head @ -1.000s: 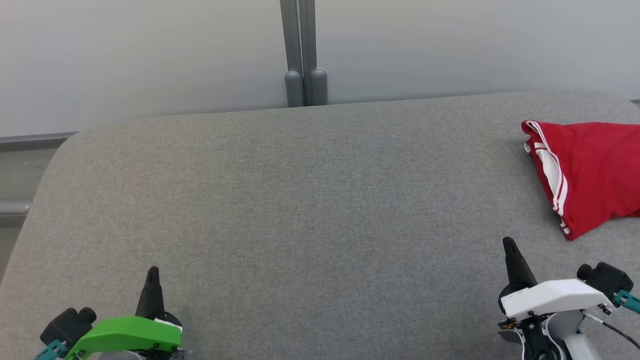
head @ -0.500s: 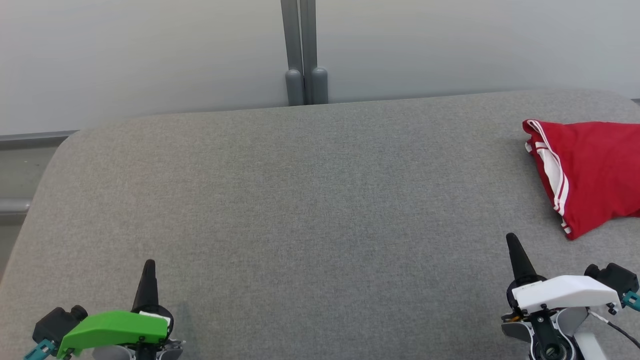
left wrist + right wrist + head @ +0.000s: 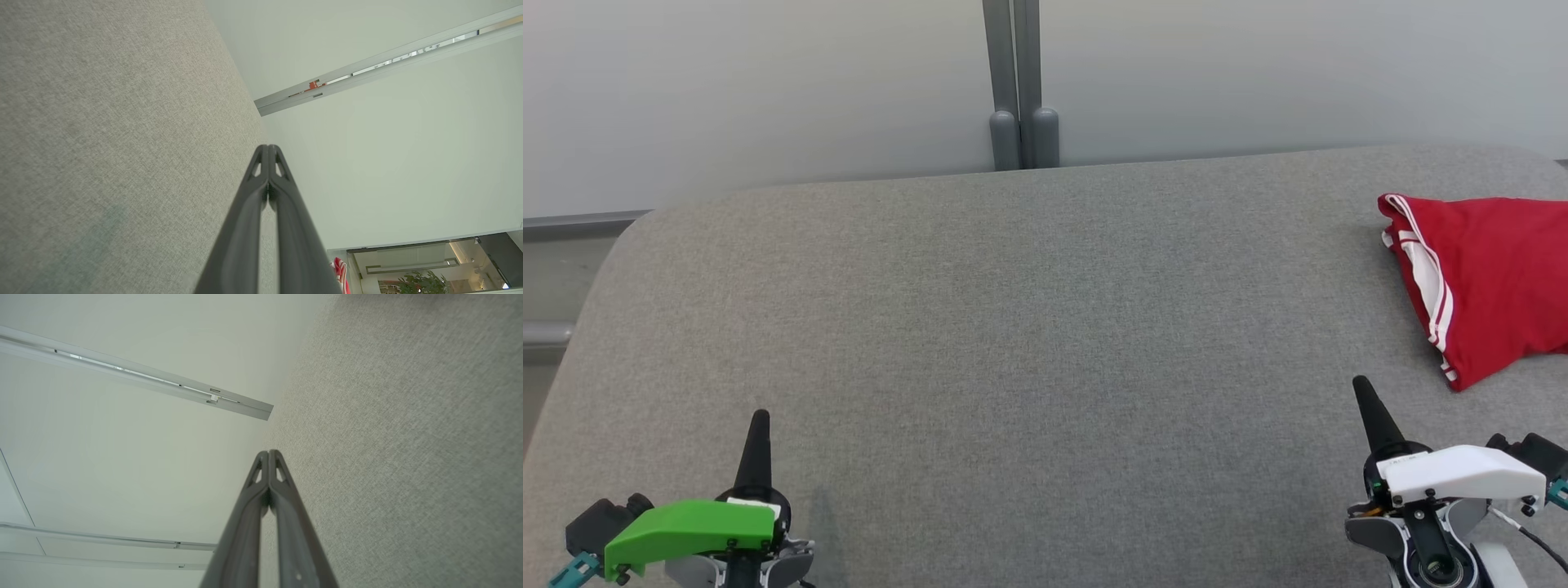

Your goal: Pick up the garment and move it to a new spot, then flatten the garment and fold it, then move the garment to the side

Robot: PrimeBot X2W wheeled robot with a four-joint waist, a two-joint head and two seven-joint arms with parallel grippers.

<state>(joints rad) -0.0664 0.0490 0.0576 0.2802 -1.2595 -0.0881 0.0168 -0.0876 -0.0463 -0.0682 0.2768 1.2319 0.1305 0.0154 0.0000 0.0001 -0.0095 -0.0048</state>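
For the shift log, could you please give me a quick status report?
Left gripper, right gripper shut, empty. Red garment folded at right of grey surface. Nothing in the way.

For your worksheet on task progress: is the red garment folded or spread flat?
Folded. The red garment lies as a compact wedge on the grey surface, white-striped edges stacked in layers.
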